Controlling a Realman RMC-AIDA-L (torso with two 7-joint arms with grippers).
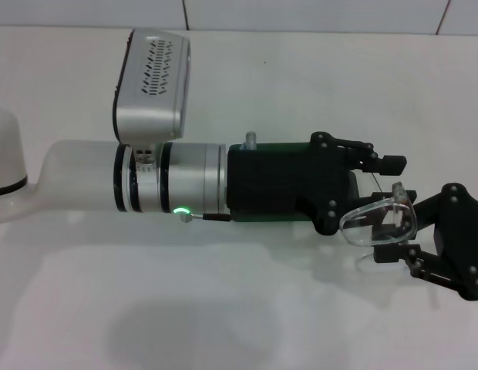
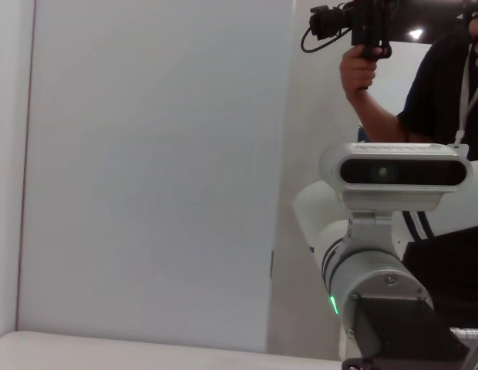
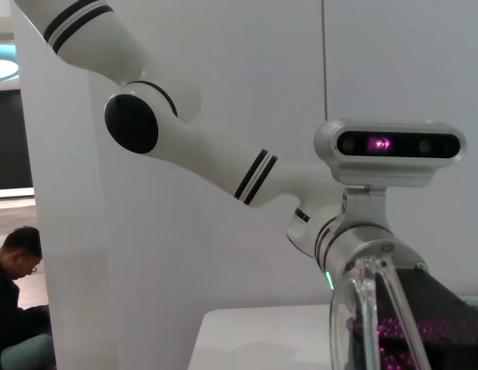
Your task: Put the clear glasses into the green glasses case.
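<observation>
The clear glasses (image 1: 380, 223) sit off the table, pinched in the right gripper (image 1: 405, 223) at the right edge of the head view, lens face toward the left arm. Their long axis runs roughly across the view, tilted a little; one thin arm trails up toward the upper black finger (image 1: 393, 163) of the left gripper (image 1: 374, 196). In the right wrist view the clear frame (image 3: 370, 316) stands close before the lens, with the left arm's wrist camera (image 3: 389, 150) beyond it.

The green glasses case (image 1: 274, 150) shows as dark green along the left gripper's black body, just left of the glasses. Whether the left fingers clamp the case or just overhang it cannot be told from here; they look spread, upper finger well apart from the lower.

Right arm is nearer the glasses and carries them. The case lies toward the left, very near.
</observation>
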